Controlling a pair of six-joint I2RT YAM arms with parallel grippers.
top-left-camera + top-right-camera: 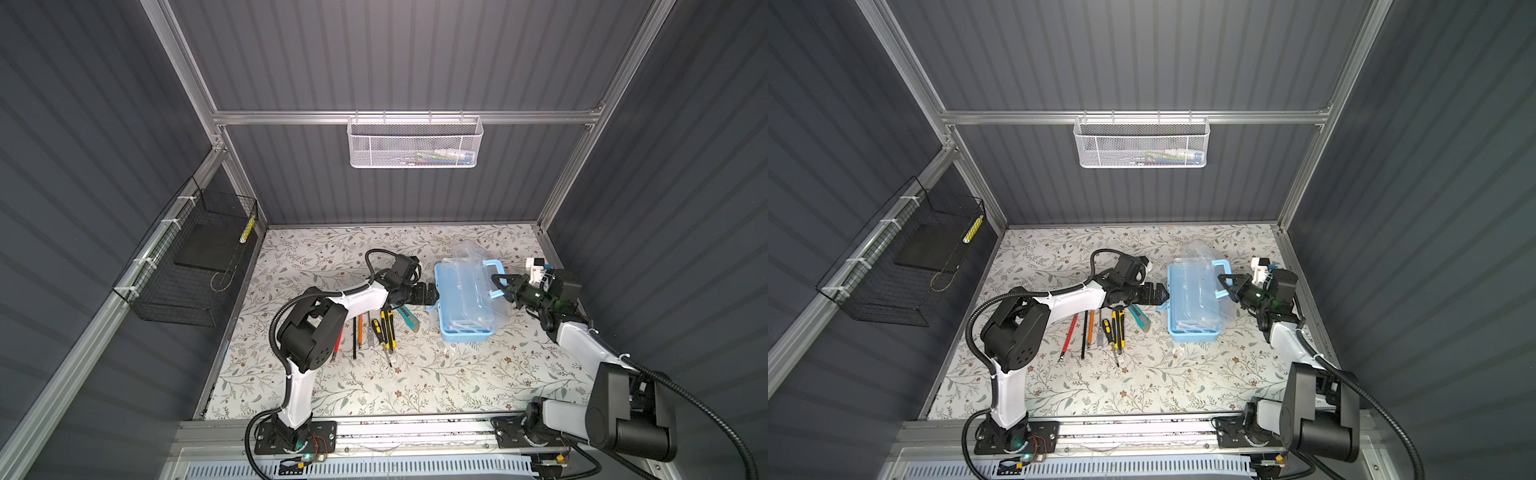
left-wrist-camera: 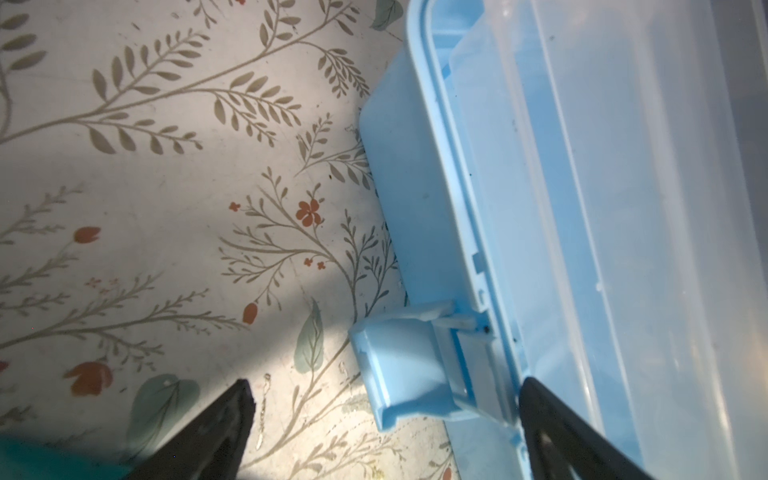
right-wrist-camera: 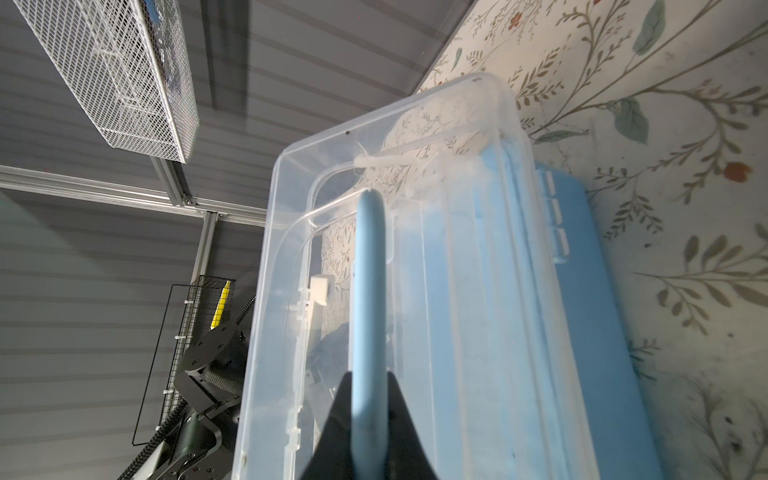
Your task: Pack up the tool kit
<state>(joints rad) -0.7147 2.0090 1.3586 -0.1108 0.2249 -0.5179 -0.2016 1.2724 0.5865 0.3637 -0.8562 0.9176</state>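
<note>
Right of centre on the desk (image 1: 374, 386) in both top views sits the tool kit (image 1: 465, 332), a light-blue box w/ a clear lid (image 1: 478, 266) swung up. The right claw (image 1: 500, 286) is clenched on the pale-blue handle (image 3: 368, 291); the right wrist view shows the handle pinched between both jaws, so the lid is being held open by it. At the box's left edge the left claw (image 1: 432, 293) is released, jaws spread wide. In the left wrist view they straddle the blue latch (image 2: 409, 374), which hangs flipped down off the rim; whether a jaw touches the rim I can't tell. The inside of the box looks empty of tools.

Lower left of the box, near the left arm, lies a row of tools: a teal cutter (image 1: 407, 318), a yellow-black cutter (image 1: 388, 328), a screwdriver (image 1: 380, 338), plus pencils (image 1: 356, 336), all apart from the box.

Step in hand, I'd judge: opening the kit, i.e. packing not yet begun. Next move prob. calls for the left claw to back off the latch and go for a tool, w/ the right letting go of the handle.
</note>
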